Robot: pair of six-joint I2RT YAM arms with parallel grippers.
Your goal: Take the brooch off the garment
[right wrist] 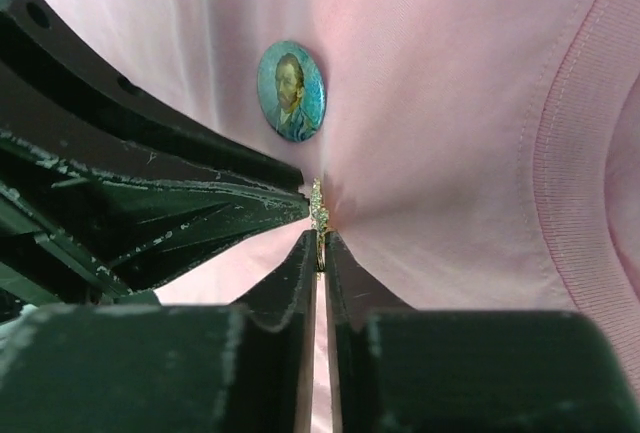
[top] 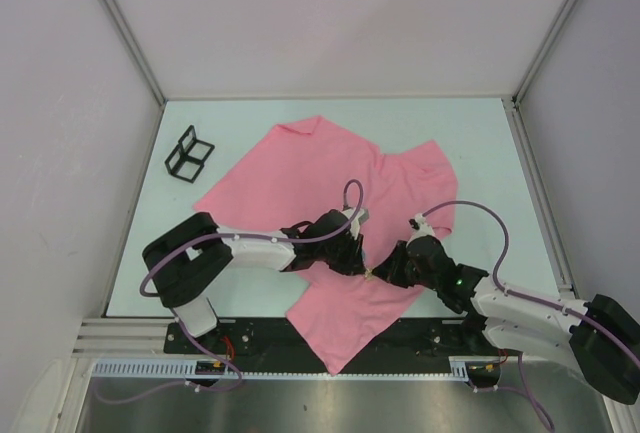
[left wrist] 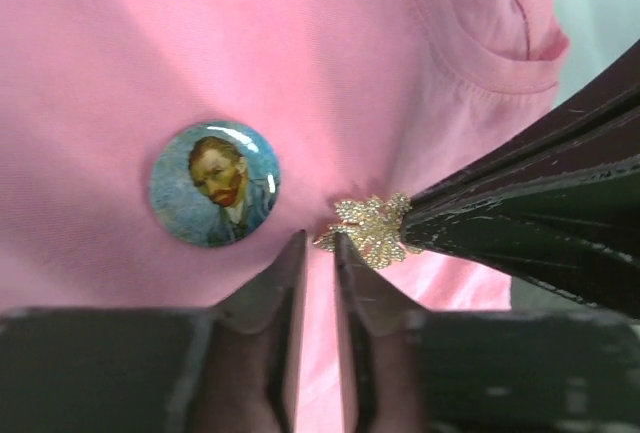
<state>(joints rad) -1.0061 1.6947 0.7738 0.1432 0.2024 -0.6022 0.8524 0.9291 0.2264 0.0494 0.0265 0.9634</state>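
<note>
At mid-frame on the pink shirt point(top: 300, 173), pinching the gold brooch point(left wrist: 372, 230) with the right hand point(right wrist: 320, 238), with the left hand point(left wrist: 318, 241) barely open beside it.

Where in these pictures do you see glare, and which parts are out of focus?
Left wrist view: glare streaks the badge near its top, the left fingers blur, the brooch is sharp. Right wrist view: right fingers soft. Top view: even light.
</note>
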